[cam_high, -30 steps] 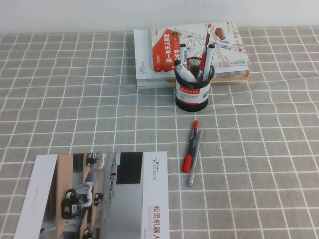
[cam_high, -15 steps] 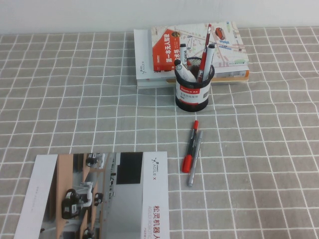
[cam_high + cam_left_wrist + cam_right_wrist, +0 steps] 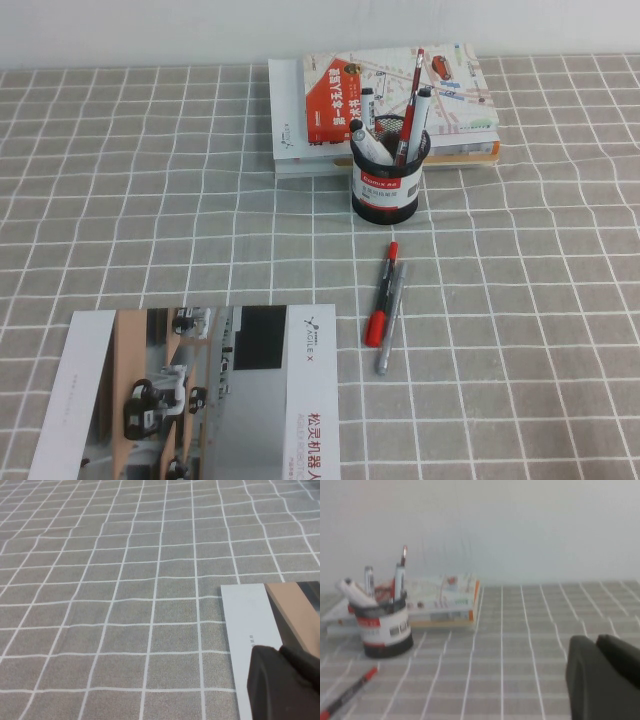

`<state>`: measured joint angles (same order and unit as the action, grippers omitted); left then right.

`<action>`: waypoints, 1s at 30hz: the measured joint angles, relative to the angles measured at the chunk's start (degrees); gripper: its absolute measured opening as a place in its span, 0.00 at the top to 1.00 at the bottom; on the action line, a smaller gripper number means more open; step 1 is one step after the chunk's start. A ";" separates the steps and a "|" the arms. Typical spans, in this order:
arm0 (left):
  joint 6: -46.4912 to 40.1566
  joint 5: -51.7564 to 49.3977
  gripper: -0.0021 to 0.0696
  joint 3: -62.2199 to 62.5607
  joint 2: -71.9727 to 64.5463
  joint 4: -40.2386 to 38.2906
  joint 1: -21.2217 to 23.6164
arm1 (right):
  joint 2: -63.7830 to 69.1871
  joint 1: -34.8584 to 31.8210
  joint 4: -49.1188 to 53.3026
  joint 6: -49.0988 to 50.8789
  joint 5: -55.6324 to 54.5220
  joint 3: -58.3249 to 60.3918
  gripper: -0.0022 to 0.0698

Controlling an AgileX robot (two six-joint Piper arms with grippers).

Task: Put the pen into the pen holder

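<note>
Since the slim red plastic pen (image 3: 414,85) is already standing in the round black wire-mesh pen holder (image 3: 388,185), we are judging the task done and no further move needed. The left claw (image 3: 285,682) is hovering in front of the white printed brochure (image 3: 245,615) and the right claw (image 3: 602,677) is hanging well apart from the holder, and both are closed.

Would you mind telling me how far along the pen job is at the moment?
It looks done: the red pen stands in the pen holder among markers. Nothing is in hand; the left pincer sits in front of the brochure and the right pincer is well above the cloth, facing the holder. A black-and-red pen and a grey pen lie on the table.
</note>
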<state>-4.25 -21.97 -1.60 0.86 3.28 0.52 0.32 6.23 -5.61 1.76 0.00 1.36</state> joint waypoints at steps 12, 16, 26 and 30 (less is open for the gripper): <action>0.00 0.00 0.98 0.00 0.00 0.00 0.00 | -0.75 0.00 1.65 -1.24 21.05 0.23 0.99; 0.00 0.00 0.98 0.00 0.00 0.00 0.00 | -0.75 0.00 2.33 -0.56 21.39 0.23 0.99; 0.00 0.00 0.98 0.00 0.00 0.00 0.00 | -0.75 0.00 1.89 -0.34 21.39 0.23 0.99; 0.00 0.00 0.98 0.00 0.00 0.00 0.00 | -0.75 0.00 1.89 -0.34 21.39 0.23 0.99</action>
<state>-4.25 -21.97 -1.60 0.86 3.28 0.52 -0.43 6.23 -3.71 1.41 21.39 1.59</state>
